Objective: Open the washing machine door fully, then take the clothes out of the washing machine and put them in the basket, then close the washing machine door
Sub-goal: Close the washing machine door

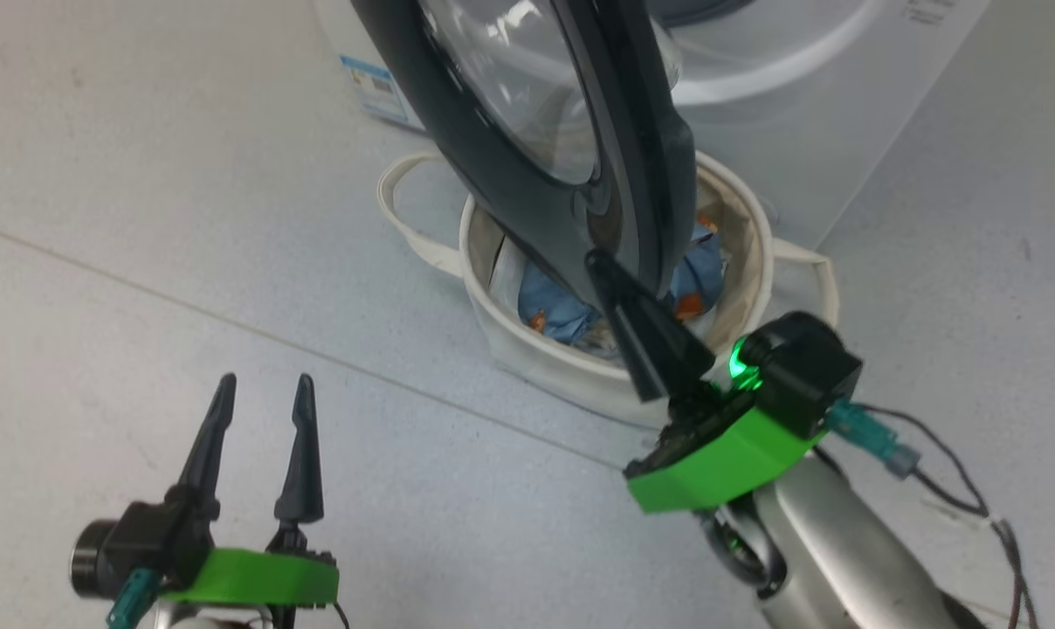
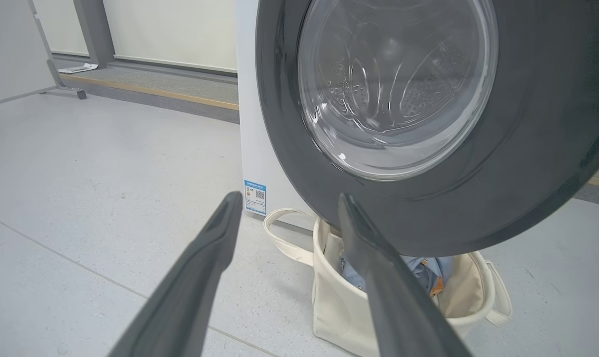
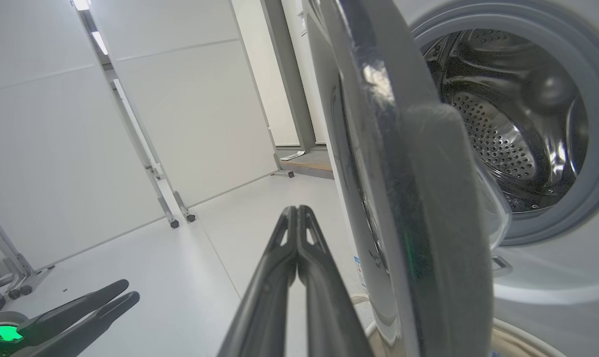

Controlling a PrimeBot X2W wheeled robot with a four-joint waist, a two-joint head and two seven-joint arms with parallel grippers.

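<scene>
The washing machine door [image 1: 501, 188] is swung out over the basket [image 1: 536, 358], which stands on the floor against the white washing machine [image 1: 842, 131]. Light blue clothes [image 1: 554, 310] lie in the basket. My right gripper [image 1: 602, 262] is shut with nothing in it, its tip right at the door's lower edge, on the door's outer side. In the right wrist view the shut gripper [image 3: 295, 210] stands left of the door's rim [image 3: 403, 198], and the drum mouth [image 3: 508, 124] is open beyond. My left gripper [image 1: 265, 384] stands open over bare floor, left of the basket [image 2: 339, 302] and door [image 2: 527, 148].
White partition panels [image 3: 180, 124] on wheeled legs stand to the left of the machine. A raised ledge [image 2: 155, 91] runs along the far wall. A blue sticker [image 2: 255, 197] marks the machine's side. A loose cable [image 1: 955, 489] hangs by my right arm.
</scene>
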